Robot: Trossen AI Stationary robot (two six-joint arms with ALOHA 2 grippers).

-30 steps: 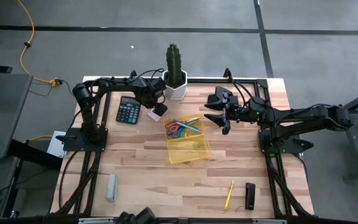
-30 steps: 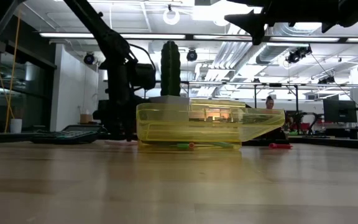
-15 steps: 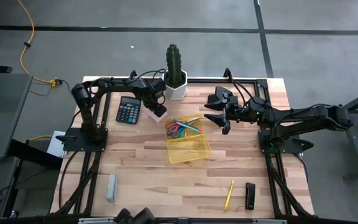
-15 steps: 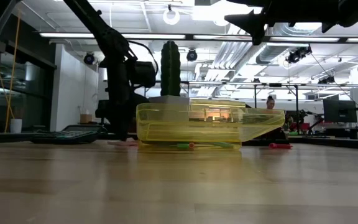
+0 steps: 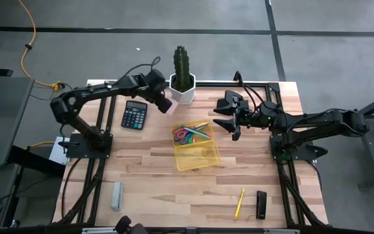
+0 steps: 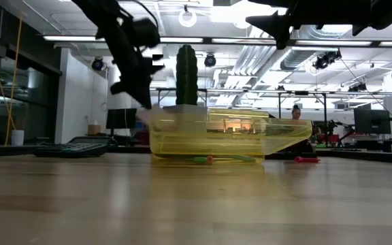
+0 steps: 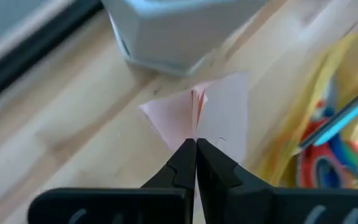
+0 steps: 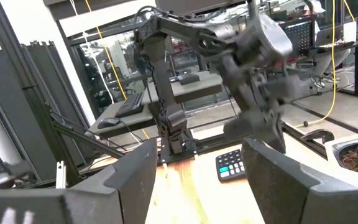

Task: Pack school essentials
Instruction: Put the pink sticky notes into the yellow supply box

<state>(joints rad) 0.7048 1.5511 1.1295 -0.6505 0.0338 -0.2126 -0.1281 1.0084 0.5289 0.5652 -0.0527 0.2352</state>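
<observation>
My left gripper [image 7: 196, 144] is shut on the pink sticky-note pad [image 7: 225, 118] and hangs in the air beside the white cactus pot [image 5: 183, 92], left of the yellow box [image 5: 197, 156]. From above, the gripper [image 5: 166, 104] hides most of the pad. The box holds blue-handled and red-handled scissors [image 5: 186, 135] and a light-blue pen [image 5: 202, 132]. A yellow pencil [image 5: 239, 202] lies flat on the table near its front edge. My right gripper [image 5: 234, 127] waits open in the air, right of the box. My left gripper pinches the pad at the middle of its near edge [image 7: 196, 132], between its two fingertips. The fingers slant down from above. The pad hangs below them, clear of the table, and its sheets splay apart to either side of the fingers.
A black calculator [image 5: 134, 115] lies left of my left gripper. A grey oblong block [image 5: 116, 195] sits at the front left and a small black object [image 5: 261, 204] at the front right, by the pencil. Bare wood lies between the box and the front edge.
My left gripper has risen from the table beside the calculator and drawn a little toward the far edge and the cactus pot. The pink pad, which lay on the table by its fingers, has come up with it, clear of the wood.
</observation>
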